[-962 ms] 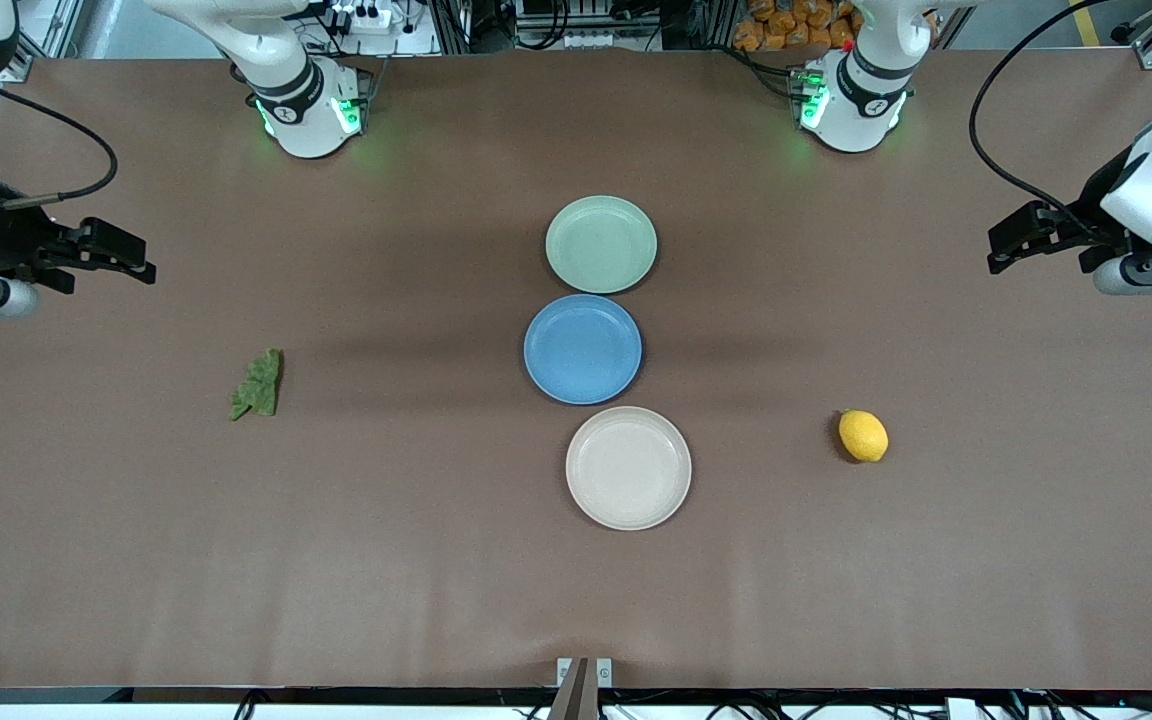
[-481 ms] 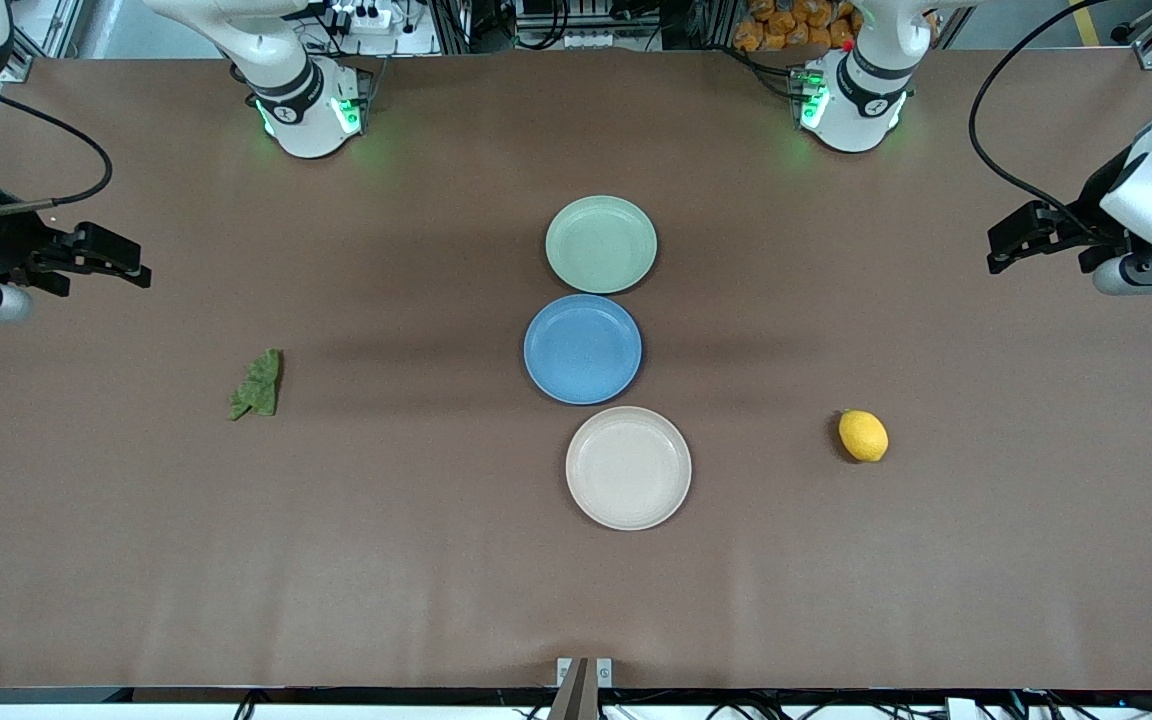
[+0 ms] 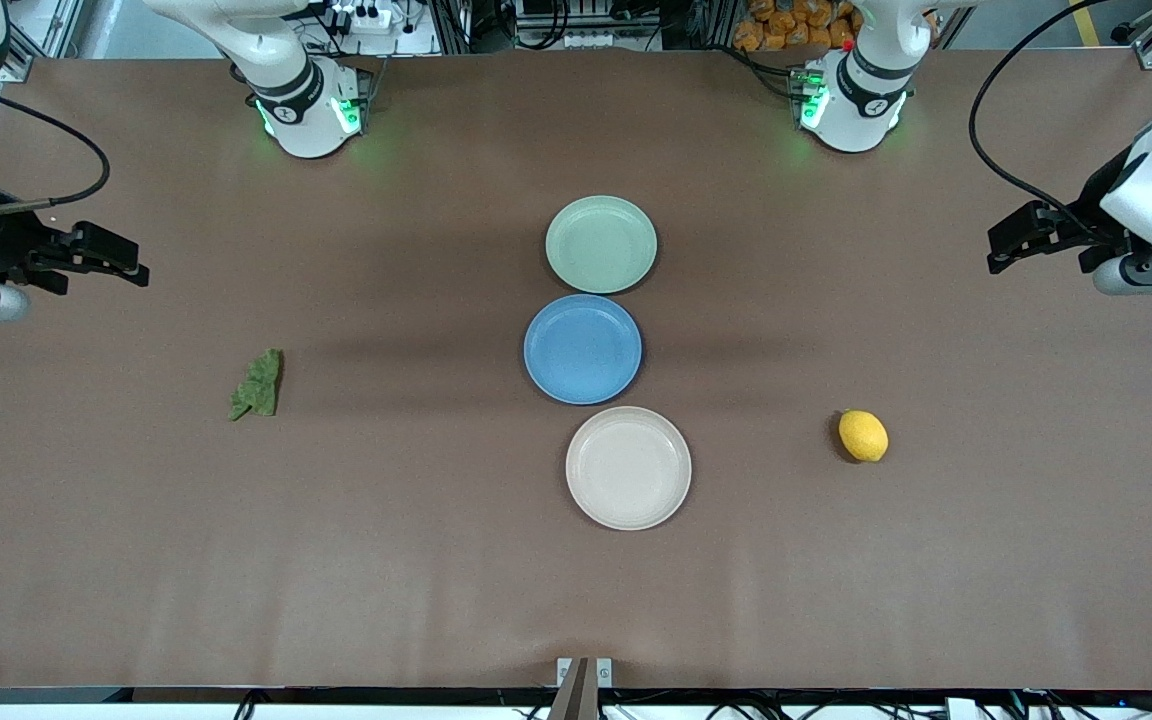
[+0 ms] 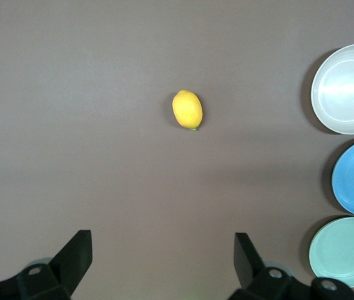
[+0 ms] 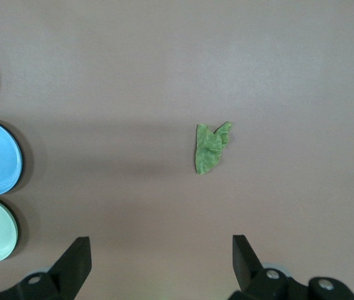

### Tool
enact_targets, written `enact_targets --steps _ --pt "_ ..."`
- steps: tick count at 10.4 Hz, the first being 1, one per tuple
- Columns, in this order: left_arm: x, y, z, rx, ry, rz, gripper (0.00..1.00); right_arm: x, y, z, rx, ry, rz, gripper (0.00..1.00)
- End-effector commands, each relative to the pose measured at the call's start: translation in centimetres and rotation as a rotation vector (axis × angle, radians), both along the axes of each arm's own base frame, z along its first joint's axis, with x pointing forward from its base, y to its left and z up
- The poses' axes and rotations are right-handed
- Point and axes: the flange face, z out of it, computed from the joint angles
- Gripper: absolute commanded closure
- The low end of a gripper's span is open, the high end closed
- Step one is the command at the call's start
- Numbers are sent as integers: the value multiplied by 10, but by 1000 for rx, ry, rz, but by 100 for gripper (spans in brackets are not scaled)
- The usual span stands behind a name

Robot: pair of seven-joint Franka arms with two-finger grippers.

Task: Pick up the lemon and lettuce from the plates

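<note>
— Plates first: where do they sit?

— Three in a row at the middle of the counter (image 3: 436, 560). The pale green plate (image 3: 601, 244) is farthest from the front camera, the blue plate (image 3: 583, 348) is in the middle, and the beige-cream plate (image 3: 628, 467) is nearest. All three hold nothing.

— And the lemon?

— The lemon (image 3: 863, 436) lies on the bare counter, well apart from the plates, toward the left arm's end. The left wrist view shows it (image 4: 188, 109) lying alone on the brown surface.

— Lettuce?

— The lettuce (image 3: 257, 384) lies flat on the counter toward the right arm's end, also well apart from the plates, about level with the blue one. The right wrist view shows it (image 5: 210, 147) as a wrinkled green piece.

— What about the arms?

— The left end effector (image 3: 1011, 243) hangs over the counter's edge at the left arm's end, fingers spread wide and holding nothing. The right end effector (image 3: 121, 260) hangs over the right arm's end, likewise wide open and empty. Neither touches any object.
</note>
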Motion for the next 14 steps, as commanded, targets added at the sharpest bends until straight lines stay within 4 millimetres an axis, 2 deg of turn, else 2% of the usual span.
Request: enact_targets --steps 1,6,9,11,14 --pt "0 0 4 1 -9 -8 0 2 -3 3 -1 7 -11 0" --pt "1 0 2 1 -6 -8 0 3 -2 4 -135 -8 -17 0" --pt "1 1 2 1 -6 -7 0 7 -17 8 -129 -43 -50 0" --pt "1 1 3 1 -7 -7 0 2 -44 15 -109 -41 -104 0" --pt "1 1 2 1 -6 -7 0 3 -47 15 -105 -48 -174 0"
